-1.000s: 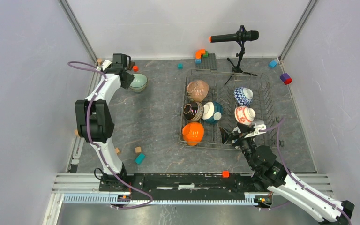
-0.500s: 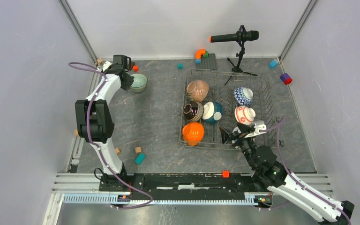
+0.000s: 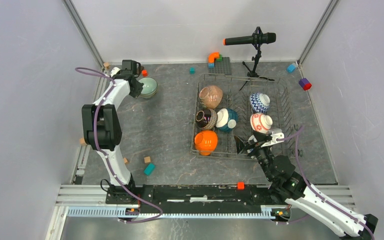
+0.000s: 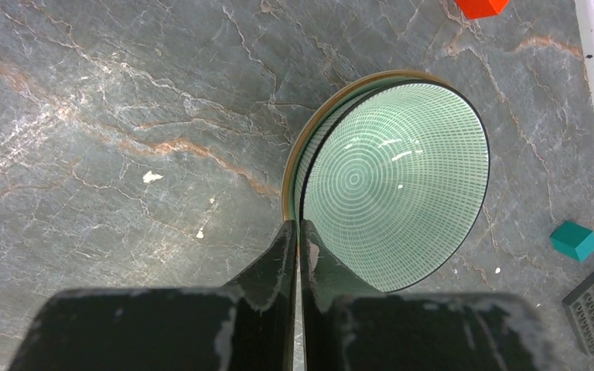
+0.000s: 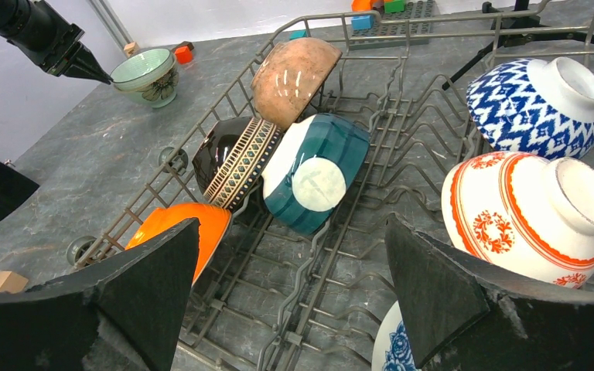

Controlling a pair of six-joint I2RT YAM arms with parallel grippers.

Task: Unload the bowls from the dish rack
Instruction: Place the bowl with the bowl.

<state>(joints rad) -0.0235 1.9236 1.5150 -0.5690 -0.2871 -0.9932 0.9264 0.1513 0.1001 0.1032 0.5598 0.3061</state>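
The pale green bowl [image 4: 394,178] stands at the far left of the table [image 3: 148,86], apparently nested in a bowl with a tan rim. My left gripper [image 4: 299,226] is shut just above its near rim [image 3: 136,86]. The wire dish rack [image 3: 285,112] holds the brown speckled [image 3: 210,96], dark striped [image 3: 206,119], teal [image 3: 227,119], orange [image 3: 206,142], blue-white zigzag [image 3: 259,102] and red-white [image 3: 261,122] bowls. My right gripper [image 3: 245,145] is open and empty over the rack's near edge [image 5: 292,224], between the orange bowl [image 5: 201,224] and the red-white bowl [image 5: 526,209].
A microphone on a tripod [image 3: 252,45] stands behind the rack. A grey studded plate with an orange piece [image 3: 219,62] lies at the back. Toy blocks are scattered about: teal [image 3: 149,169], tan [image 3: 147,160], red [image 3: 144,73], purple-red [image 3: 305,83].
My left gripper and the pale green bowl have shifted very slightly. The right arm has not moved.
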